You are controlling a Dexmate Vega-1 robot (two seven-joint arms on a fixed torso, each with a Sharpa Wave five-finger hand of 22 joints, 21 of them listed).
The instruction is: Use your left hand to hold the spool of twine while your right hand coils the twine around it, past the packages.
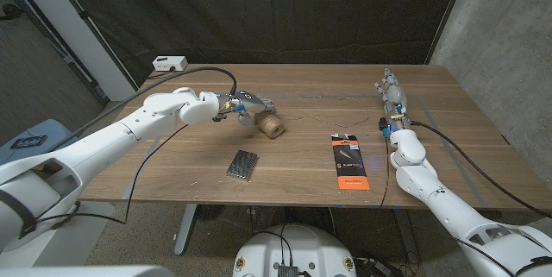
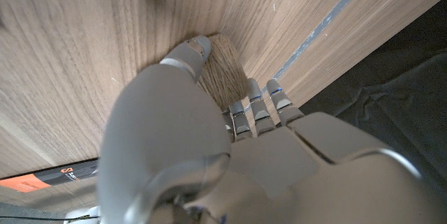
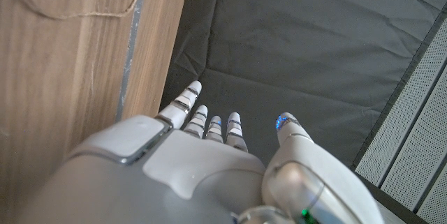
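- The spool of twine (image 1: 270, 125) lies on its side on the wooden table (image 1: 302, 165), left of the table's middle and nearer the far edge.
- The left hand (image 1: 244, 105) is at the spool's left end. In the left wrist view the thumb (image 2: 190, 53) reaches over the spool (image 2: 222, 67) and the other fingers (image 2: 255, 102) extend beside it, but the hand does not yet grip the spool.
- The facing sides of fingers and spool are hidden behind the hand's own back in the left wrist view (image 2: 209, 147); whether they touch cannot be told.
- The right hand (image 1: 392, 96) is near the table's right far corner, well apart from the spool, fingers extended and spread, holding nothing.
- In the right wrist view the right hand's fingers (image 3: 209, 123) point past the table edge (image 3: 150, 42) toward a dark curtain (image 3: 314, 42); a loose strand of twine (image 3: 84, 11) lies curved on the wood, clear of the fingers.
- The strand shows as a thin curved line in the head view.
- A grey packet (image 1: 243, 164) lies near the front of the spool; an orange-and-black package (image 1: 350, 162) lies between spool and right hand; its print is unreadable.
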